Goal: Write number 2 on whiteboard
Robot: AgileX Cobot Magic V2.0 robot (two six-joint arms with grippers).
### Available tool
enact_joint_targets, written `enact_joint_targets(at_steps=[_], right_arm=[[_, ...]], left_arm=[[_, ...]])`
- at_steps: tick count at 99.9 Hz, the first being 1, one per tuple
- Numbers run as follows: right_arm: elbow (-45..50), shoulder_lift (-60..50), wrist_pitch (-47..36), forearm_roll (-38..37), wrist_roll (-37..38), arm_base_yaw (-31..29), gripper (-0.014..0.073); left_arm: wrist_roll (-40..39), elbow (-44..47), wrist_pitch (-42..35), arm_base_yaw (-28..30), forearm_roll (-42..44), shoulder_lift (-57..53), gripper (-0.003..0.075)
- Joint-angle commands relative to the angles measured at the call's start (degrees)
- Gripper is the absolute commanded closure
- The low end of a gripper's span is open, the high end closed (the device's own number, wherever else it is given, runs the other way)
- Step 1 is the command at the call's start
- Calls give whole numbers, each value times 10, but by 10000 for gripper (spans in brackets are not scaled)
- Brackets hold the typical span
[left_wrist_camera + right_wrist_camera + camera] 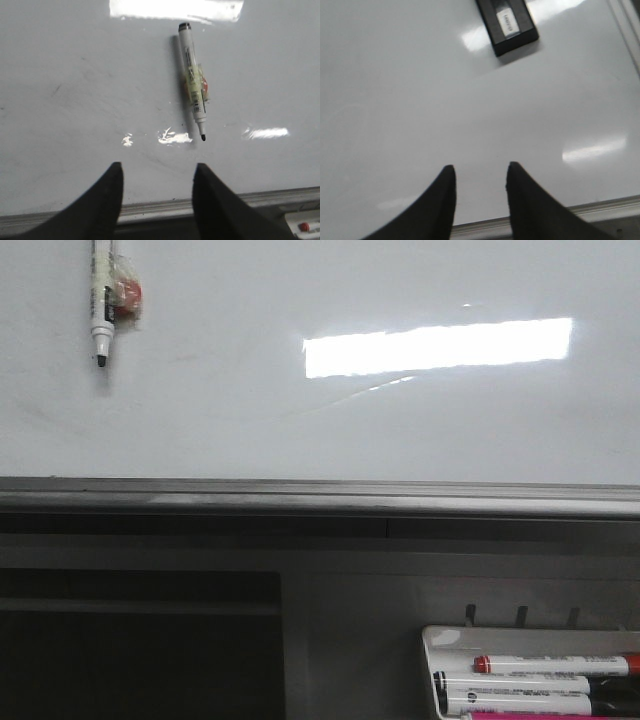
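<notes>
Marker tray (450, 638): white, at the near right corner below the board; at least three markers (555, 664) lie in it, more may be cut off
Left gripper (157, 172): one; jaws apart, clamped on nothing, just above the grey rail (165, 206)
Right gripper (480, 175): one; jaws apart, nothing between them
Whiteboard (300, 430): one, glossy, glare on it; no drawn line that I can tell
Black-tipped marker (192, 80): one, on the board, tip toward the left jaws, beyond them, apart
Black eraser (506, 22): one, well beyond the right jaws
</notes>
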Motion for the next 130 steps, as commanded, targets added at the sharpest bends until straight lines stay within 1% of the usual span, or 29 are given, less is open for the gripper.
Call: enact_joint_targets(at_steps=[1,4,10,15,22,29,41,51,72,89,96,101,106,111,113,114,115,117,122,130], right_arm=[[-47,53,-20,-2,-17,26,246],[-57,70,-16,-2,-17,38,230],[-70,91,-14,-1,-17,56,225],[-74,104,-17,-1,-17,72,225],[-75,115,-30,-1,-17,95,225],[-75,119,-40,-1,-17,116,225],[-75,120,-51,-1,-17,141,225],[-75,120,-56,-1,-17,147,225],[-75,120,-56,-1,-17,147,225],[-75,120,-57,-1,-17,147,225],[-75,121,-58,-1,-17,147,225],[-75,121,-59,-1,-17,147,225],[-75,121,-59,-1,-17,147,225],[-78,121,-60,-1,-17,147,225],[-80,121,-60,-1,-17,147,225],[-84,121,-59,-1,-17,148,225],[-84,121,-59,-1,-17,149,225],[-89,121,-58,-1,-17,150,225],[-105,122,-53,-1,-25,160,225],[-147,134,-48,-1,-67,187,225]], left_arm=[[-3,-67,-5,-1,-11,88,267],[-2,-87,-4,-1,-27,119,273],[10,-116,-7,-6,-50,163,299],[45,-139,-17,-16,-70,193,329],[90,-169,-29,-39,-92,230,365],[96,-197,-42,-66,-96,268,394],[96,-221,-68,-86,-109,320,398],[95,-230,-92,-87,-149,364,398],[95,-248,-92,-87,-159,439,398],[95,-253,-97,-87,-159,472,406],[95,-253,-108,-87,-159,480,440],[95,-253,-113,-87,-159,482,479],[95,-253,-117,-87,-159,483,540],[95,-253,-117,-87,-159,483,631],[95,-253,-117,-87,-159,482,657],[95,-253,-116,-87,-159,480,695],[95,-253,-116,-87,-159,479,695],[95,-253,-114,-87,-159,476,732],[99,-253,-105,-87,-158,465,741],[108,-253,-87,-92,-156,441,741]])
